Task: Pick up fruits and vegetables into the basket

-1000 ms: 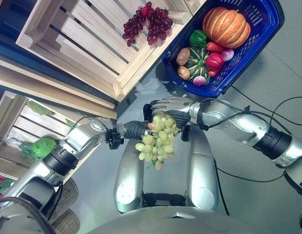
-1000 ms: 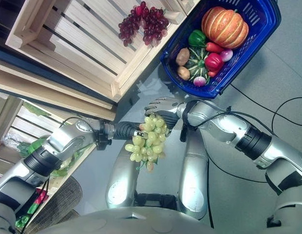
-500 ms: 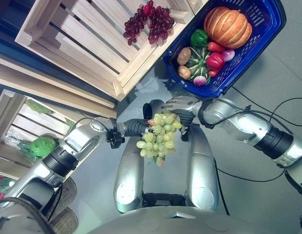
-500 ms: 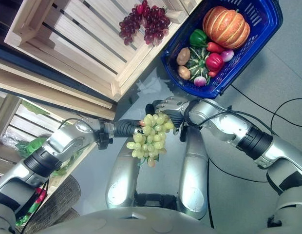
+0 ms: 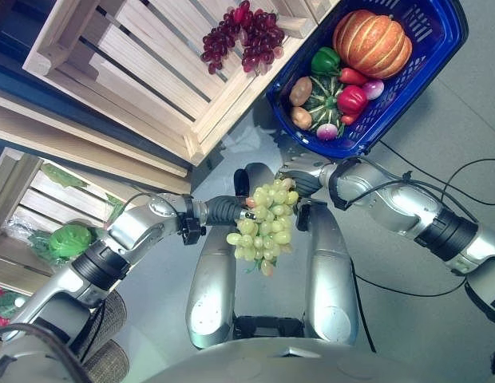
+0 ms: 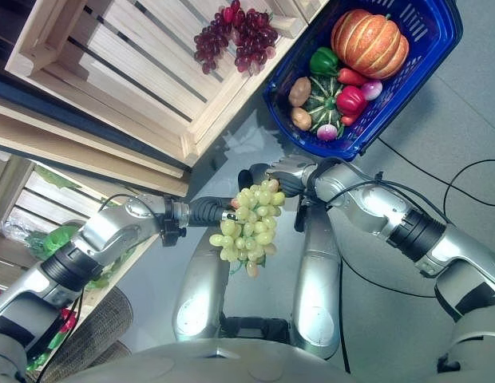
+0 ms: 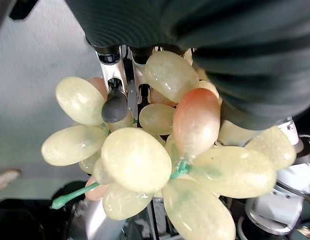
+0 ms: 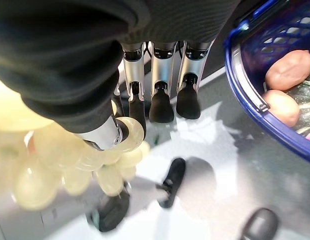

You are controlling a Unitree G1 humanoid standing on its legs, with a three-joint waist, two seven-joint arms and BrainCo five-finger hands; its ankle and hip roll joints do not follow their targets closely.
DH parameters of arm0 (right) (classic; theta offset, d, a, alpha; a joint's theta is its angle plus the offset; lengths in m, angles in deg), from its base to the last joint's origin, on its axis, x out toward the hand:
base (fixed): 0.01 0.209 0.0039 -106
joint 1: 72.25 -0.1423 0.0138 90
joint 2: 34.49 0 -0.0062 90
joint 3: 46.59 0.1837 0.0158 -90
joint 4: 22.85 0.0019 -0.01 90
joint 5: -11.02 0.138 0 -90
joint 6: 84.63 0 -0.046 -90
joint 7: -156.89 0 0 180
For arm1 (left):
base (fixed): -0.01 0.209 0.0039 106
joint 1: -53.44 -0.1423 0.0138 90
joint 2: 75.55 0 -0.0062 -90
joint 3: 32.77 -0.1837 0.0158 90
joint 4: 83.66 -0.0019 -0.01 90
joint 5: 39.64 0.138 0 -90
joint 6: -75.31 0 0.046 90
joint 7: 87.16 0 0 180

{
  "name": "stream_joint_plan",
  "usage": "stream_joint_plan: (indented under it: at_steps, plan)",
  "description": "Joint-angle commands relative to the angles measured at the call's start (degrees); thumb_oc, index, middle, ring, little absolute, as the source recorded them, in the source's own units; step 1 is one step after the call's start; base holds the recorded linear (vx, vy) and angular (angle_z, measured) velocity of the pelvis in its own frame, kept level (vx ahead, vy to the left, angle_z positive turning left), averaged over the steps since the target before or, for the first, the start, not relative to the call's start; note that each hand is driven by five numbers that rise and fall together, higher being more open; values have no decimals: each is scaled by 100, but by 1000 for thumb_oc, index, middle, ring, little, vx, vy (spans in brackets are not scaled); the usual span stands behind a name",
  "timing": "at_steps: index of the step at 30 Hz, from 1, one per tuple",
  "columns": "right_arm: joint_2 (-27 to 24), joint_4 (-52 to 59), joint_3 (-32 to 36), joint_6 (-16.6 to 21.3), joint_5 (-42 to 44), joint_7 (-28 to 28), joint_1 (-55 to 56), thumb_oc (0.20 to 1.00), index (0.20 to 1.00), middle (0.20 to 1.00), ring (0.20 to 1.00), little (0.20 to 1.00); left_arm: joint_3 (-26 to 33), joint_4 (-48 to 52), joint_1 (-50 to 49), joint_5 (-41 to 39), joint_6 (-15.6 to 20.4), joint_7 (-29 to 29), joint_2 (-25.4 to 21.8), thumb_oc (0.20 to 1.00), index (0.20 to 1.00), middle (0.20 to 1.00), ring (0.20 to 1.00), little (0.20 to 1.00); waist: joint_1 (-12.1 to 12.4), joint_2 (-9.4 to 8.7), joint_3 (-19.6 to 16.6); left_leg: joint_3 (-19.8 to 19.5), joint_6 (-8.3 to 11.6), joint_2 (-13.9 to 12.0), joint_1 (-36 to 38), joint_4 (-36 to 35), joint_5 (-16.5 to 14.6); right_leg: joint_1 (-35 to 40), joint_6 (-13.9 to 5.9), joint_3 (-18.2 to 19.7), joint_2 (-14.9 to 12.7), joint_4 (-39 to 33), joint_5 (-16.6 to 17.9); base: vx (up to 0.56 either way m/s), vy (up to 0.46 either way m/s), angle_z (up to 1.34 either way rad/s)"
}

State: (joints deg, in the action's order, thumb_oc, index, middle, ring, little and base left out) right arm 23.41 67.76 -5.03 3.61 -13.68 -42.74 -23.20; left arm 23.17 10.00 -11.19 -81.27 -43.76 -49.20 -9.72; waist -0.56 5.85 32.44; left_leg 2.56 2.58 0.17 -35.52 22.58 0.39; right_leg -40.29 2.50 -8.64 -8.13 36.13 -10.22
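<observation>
handover step: green grapes (image 5: 263,227) hang mid-air below blue basket (image 5: 439,48), left hand (image 5: 225,210) fingers curled on the bunch, right hand (image 5: 299,177) touching its top w/ fingers closing. next: right hand needs a firm grip before left lets go.

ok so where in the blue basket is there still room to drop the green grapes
The blue basket is crowded: the pumpkin fills its far end, and peppers, potatoes and a green squash pack the middle and near corner. Bare floor shows along the wall right of the pumpkin. The left hand holds the green grapes; the right hand is beside them.
</observation>
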Motion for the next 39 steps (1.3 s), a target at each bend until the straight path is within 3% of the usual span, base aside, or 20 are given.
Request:
stream_joint_plan:
  at_steps: [1,10,13,16,17,18,21,22,33,39]
  plan:
    - [632,326,-21,272,601,397,6,200,200,200,200,200,-151,588,-186,-672,19,307,609,200,200,200,200,200,-177,108,-264,494,-429,469,109,158,-662,11,-348,124,396,-590,348,0,0,0]
    - [1053,294,67,166,797,220,26,200,200,200,200,200,-116,495,-155,-522,-74,346,886,200,200,200,200,200,-182,137,-264,501,-435,481,156,127,-663,52,-351,125,382,-629,357,0,0,0]
    - [1094,386,96,-51,1174,123,79,200,200,200,200,200,-80,512,-193,-426,-99,210,887,200,200,200,200,200,-170,137,-264,515,-444,475,185,103,-656,70,-356,112,378,-635,367,0,0,0]
    - [1143,426,183,-235,1590,137,226,200,200,200,200,200,-56,508,-243,-403,-53,-27,876,457,457,457,457,457,-176,132,-264,532,-451,470,213,93,-656,97,-360,115,378,-647,372,0,0,0]
    - [1190,447,254,-293,1827,179,315,200,200,200,200,200,-26,489,-282,-345,-14,-1,892,363,363,363,363,363,-180,113,-264,545,-454,459,214,107,-661,107,-365,110,377,-646,375,0,0,0]
    - [1209,450,279,-306,1922,213,358,200,200,200,200,200,-15,489,-301,-319,0,23,894,200,200,200,200,200,-180,107,-264,550,-454,455,220,107,-663,117,-366,106,376,-650,375,0,0,0]
    - [1286,427,355,-301,2043,268,464,200,200,200,200,200,10,518,-342,-240,70,35,890,231,231,231,231,231,-180,101,-264,557,-457,450,239,107,-663,138,-361,97,372,-653,377,0,0,0]
    - [1312,421,377,-306,2037,272,489,200,200,200,200,200,14,526,-348,-216,82,40,899,200,200,200,200,200,-182,100,-264,555,-457,452,234,114,-664,134,-359,99,372,-650,379,0,0,0]
    - [1413,362,543,-501,2233,642,703,200,200,200,200,200,64,591,-338,-141,286,198,988,200,200,200,200,200,-235,110,-264,585,-460,439,273,69,-647,124,-340,112,388,-634,380,0,0,0]
    - [1449,278,680,-393,2562,1019,862,200,200,200,200,200,79,593,-330,-269,286,13,1003,200,200,200,200,200,-278,123,-264,614,-460,430,308,55,-640,132,-325,132,395,-622,367,0,0,0]
